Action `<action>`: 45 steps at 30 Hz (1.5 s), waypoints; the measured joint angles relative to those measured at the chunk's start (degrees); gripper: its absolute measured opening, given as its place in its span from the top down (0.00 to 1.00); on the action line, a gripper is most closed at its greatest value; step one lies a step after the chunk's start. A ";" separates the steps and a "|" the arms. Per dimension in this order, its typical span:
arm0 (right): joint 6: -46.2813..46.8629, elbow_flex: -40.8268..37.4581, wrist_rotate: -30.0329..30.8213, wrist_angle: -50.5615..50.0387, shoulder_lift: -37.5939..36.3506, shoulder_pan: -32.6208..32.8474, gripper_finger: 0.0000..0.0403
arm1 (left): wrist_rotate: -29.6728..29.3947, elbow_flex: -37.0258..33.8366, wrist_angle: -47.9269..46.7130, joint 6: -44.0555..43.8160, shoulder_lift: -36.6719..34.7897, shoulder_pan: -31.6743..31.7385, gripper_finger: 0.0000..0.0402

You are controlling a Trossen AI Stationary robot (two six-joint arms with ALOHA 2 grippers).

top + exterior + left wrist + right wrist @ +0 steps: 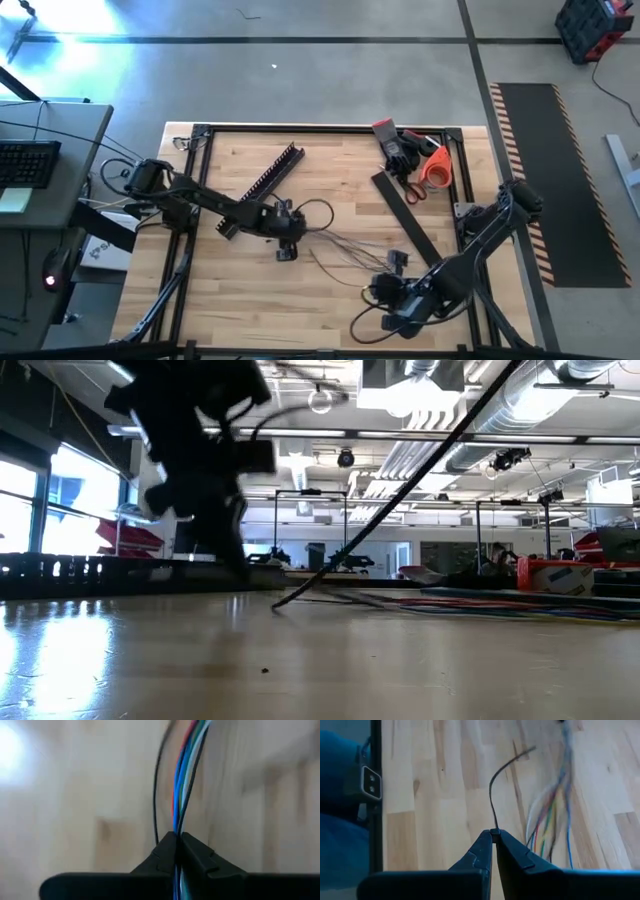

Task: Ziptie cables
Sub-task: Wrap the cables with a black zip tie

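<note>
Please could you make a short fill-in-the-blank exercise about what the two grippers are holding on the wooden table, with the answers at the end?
1. The left gripper is shut on the bundle of thin coloured cables, which lies on the ____ table.
2. The right gripper pinches one thin ____ strand.
3. In the high view, the orange-handled scissors lie near the table's far ____ corner.

Missing words: wooden; dark; right

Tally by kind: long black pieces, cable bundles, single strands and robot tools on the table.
Slotted duct: 1
Flat black strip: 1
Cable bundle: 1
Thin black strand: 1
Tools: 2 (left tool, right tool)
Total: 6
</note>
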 joint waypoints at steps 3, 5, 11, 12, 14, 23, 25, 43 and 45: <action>-0.42 2.51 -1.71 -0.69 2.83 -1.33 1.00 | -0.37 1.49 0.40 -0.23 -2.50 -0.02 1.00; 0.82 4.42 -1.99 -2.30 4.75 -2.18 1.00 | -0.10 1.68 0.10 -0.21 -3.60 -0.27 1.00; 8.86 9.60 -2.59 -11.37 10.97 -4.93 1.00 | 3.00 1.72 -1.17 -1.71 -5.50 -1.61 1.00; 10.41 10.01 -2.62 -11.54 11.90 -5.48 1.00 | 3.07 1.31 -1.19 -2.14 -5.14 -2.00 1.00; 13.46 10.12 -2.93 -10.60 13.51 -6.68 1.00 | 3.21 0.73 -0.87 -3.13 -4.52 -2.57 1.00; 4.97 10.12 -2.53 -3.81 18.66 -10.26 1.00 | -0.67 -1.67 4.19 -3.84 0.05 -5.37 0.99; 2.82 9.67 -1.85 -2.42 18.88 -11.22 1.00 | -0.55 -2.34 5.08 -3.80 0.45 -5.78 0.96; -4.04 7.82 -7.04 1.37 18.94 -18.55 1.00 | 1.90 -4.10 43.40 17.81 8.22 -7.86 0.67; -4.39 7.82 -7.90 1.38 18.83 -19.05 1.00 | 1.37 -4.14 45.97 18.28 10.36 -7.33 0.67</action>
